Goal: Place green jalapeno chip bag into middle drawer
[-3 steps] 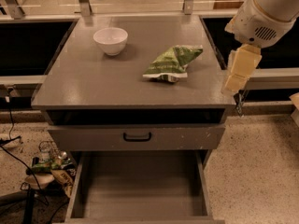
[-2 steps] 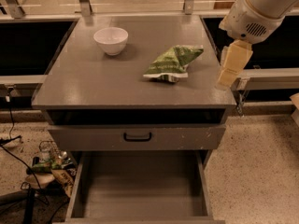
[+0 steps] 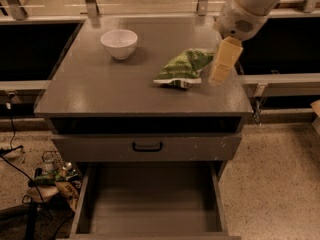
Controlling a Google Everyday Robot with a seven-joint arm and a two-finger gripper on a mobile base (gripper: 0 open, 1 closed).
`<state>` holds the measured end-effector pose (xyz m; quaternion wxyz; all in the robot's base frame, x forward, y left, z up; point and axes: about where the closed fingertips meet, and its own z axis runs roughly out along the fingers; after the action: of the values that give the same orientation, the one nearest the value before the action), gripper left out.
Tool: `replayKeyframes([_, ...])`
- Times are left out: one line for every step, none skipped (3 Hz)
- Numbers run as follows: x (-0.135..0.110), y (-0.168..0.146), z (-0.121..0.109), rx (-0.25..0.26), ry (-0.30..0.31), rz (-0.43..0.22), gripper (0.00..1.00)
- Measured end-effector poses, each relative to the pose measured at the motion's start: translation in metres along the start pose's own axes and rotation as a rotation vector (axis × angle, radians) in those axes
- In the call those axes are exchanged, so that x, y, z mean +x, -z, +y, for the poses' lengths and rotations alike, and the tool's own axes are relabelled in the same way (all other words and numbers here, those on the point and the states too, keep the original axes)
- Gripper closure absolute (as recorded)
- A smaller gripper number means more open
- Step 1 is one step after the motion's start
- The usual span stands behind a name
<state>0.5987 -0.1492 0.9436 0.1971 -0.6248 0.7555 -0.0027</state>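
Observation:
The green jalapeno chip bag (image 3: 183, 67) lies crinkled on the grey cabinet top (image 3: 100, 91), right of centre. My gripper (image 3: 219, 75), cream-coloured under a white arm, hangs just to the right of the bag, close to its right edge and well above the cabinet top. Whether it touches the bag cannot be told. The middle drawer (image 3: 150, 204) is pulled out at the bottom of the view, with low side walls and a bare floor. Nothing lies in it.
A white bowl (image 3: 119, 43) stands at the back left of the cabinet top. A closed grey drawer front with a black handle (image 3: 147, 147) sits above the open drawer. Cables and clutter (image 3: 47, 181) lie on the floor at the left. A railing runs behind.
My gripper has moved left from the cabinet top's right edge to just beside the chip bag. The bag, bowl and drawer have not moved.

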Motion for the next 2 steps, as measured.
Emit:
replayKeyframes([-0.009,-0.025,-0.011,-0.043,0.002,-0.004,0.00])
replayKeyframes([-0.015,-0.050,-0.019,-0.082,-0.004,-0.002,0.00])
